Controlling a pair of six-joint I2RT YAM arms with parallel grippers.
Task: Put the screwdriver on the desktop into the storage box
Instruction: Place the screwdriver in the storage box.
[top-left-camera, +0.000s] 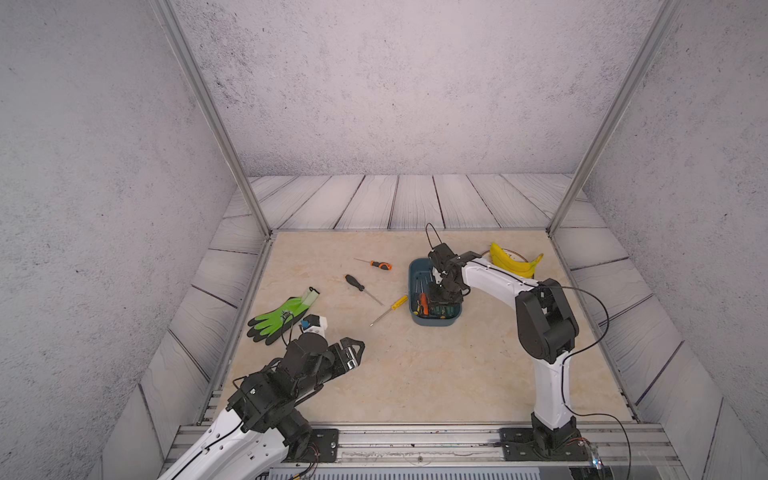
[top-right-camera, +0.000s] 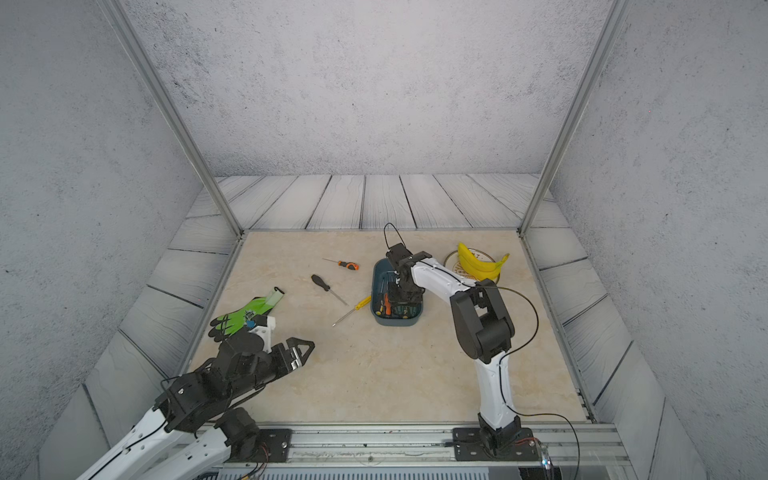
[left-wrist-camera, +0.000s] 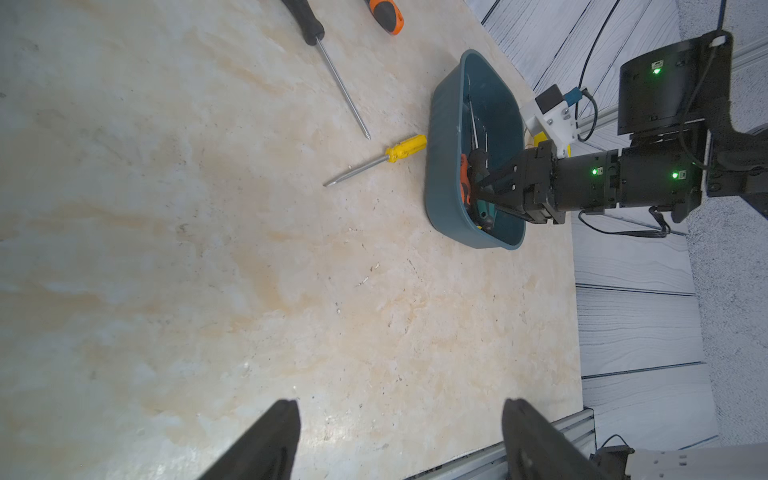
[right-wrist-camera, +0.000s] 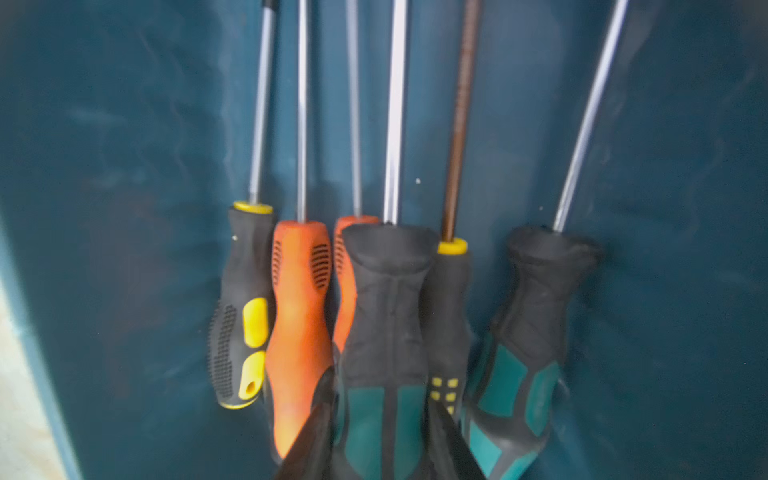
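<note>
Across both top views, the beige marble-patterned desktop (top-left-camera: 415, 374) bears a small orange-and-black screwdriver (top-left-camera: 382, 265), a black-handled screwdriver (top-left-camera: 356, 284) and a yellow-handled screwdriver (top-left-camera: 398, 303). All three lie outside the dark teal plastic storage box (top-left-camera: 412, 286), the yellow one nearest it. The right gripper (top-left-camera: 438, 297) reaches into that box, its fingertips hidden by its own body. The left gripper (top-left-camera: 358, 355) hovers near a green-and-black work glove (top-left-camera: 282, 316), jaws spread and empty. From the left wrist, the frame edge cuts off the black and orange handles, and the box's contents are a jumble. From the right wrist, six handles lie side by side in the box, shafts cut off, slightly blurred; the right gripper's fingers (right-wrist-camera: 307, 449) pinch a black-and-teal rubber-handled screwdriver (right-wrist-camera: 386, 291).
</note>
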